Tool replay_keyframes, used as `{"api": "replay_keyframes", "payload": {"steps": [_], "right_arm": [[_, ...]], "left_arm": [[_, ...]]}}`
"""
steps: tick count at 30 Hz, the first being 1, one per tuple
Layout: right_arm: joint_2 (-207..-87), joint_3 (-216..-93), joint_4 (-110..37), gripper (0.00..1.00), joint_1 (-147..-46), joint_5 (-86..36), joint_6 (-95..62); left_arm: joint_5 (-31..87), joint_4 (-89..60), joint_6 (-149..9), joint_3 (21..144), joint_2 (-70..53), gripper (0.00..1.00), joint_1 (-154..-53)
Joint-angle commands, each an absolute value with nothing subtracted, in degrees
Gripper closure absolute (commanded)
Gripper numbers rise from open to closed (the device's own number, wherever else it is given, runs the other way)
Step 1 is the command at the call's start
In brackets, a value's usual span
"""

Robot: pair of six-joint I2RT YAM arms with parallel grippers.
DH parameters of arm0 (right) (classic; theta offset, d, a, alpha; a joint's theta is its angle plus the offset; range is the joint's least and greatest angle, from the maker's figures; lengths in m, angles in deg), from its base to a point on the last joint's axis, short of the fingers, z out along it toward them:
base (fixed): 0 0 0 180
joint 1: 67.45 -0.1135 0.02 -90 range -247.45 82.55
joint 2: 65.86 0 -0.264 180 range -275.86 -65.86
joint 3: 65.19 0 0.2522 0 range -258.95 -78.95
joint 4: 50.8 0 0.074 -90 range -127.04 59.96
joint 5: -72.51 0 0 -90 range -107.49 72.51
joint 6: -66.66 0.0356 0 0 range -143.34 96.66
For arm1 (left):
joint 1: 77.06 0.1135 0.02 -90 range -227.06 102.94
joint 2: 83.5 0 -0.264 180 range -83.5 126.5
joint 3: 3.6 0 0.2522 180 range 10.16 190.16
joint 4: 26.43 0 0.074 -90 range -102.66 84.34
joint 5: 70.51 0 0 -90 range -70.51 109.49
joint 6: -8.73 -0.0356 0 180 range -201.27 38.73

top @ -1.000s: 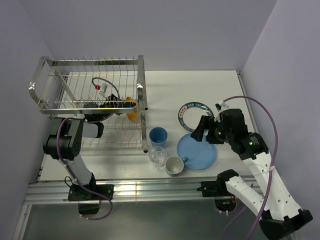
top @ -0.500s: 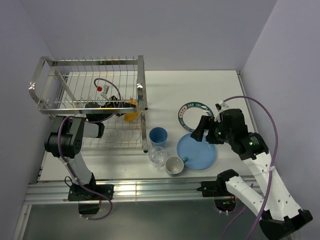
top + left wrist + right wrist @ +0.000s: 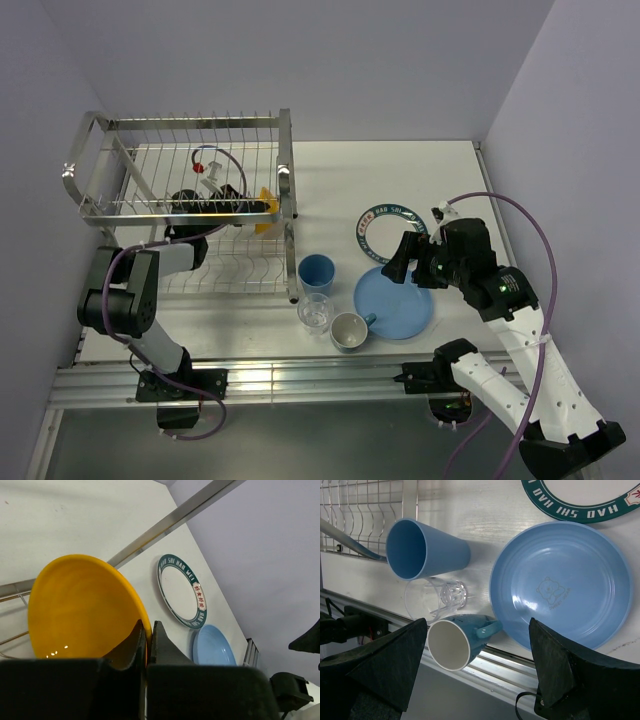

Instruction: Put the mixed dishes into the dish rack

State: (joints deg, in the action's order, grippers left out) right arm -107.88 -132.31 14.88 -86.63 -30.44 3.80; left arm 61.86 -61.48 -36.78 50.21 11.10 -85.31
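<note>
The small yellow-orange bowl (image 3: 80, 605) is in my left pincer (image 3: 146, 630), whose two fingers are pinched tight on its rim, one inside and one outside. From above, the bowl (image 3: 262, 203) stands tipped on edge at the right end of the dish rack (image 3: 195, 121), with my left pincer (image 3: 250, 206) reaching in among the wires. I cannot tell whether the bowl touches the wires.

The other dishes sit on the white table (image 3: 450, 170), right of the rack. The blue tumbler (image 3: 317, 271) stands just beside the rack's near right corner. The clear glass (image 3: 315, 312) is just near of the tumbler, and the light blue mug (image 3: 349, 330) is beside the glass on its right. The mug's handle points at the large plain blue plate (image 3: 395, 300). Beyond that lies the white plate with dark patterned rim (image 3: 380, 225), flat on the table.

My right pincer (image 3: 402, 262) hangs over the far edge of the blue plate. Its fingers are spread wide and hold nothing.
</note>
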Motion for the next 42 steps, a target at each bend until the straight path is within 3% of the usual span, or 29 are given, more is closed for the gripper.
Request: {"api": "replay_keyframes", "payload": {"steps": [1, 22, 33, 42], "right_arm": [[-107.43, -134.06, 14.38, 0.1, -86.35, -29.71, 3.56], [-108.31, -135.2, 14.46, 0.11, -86.35, -30.15, 3.82], [-108.04, -135.81, 14.99, 0.1, -86.35, -29.88, 4.17], [-107.69, -134.32, 14.64, 0.11, -86.44, -30.06, 4.96]], "left_arm": [[60.97, -60.72, -38.48, 51.21, 10.98, 1.0, -85.94], [60.19, -76.38, -21.77, 43.65, 5.71, 1.0, -85.94], [60.1, -87.19, -15.27, 40.14, 10.09, 1.0, -85.94], [59.93, -83.69, -19.04, 39.87, 12.39, 1.0, -85.94]]}}
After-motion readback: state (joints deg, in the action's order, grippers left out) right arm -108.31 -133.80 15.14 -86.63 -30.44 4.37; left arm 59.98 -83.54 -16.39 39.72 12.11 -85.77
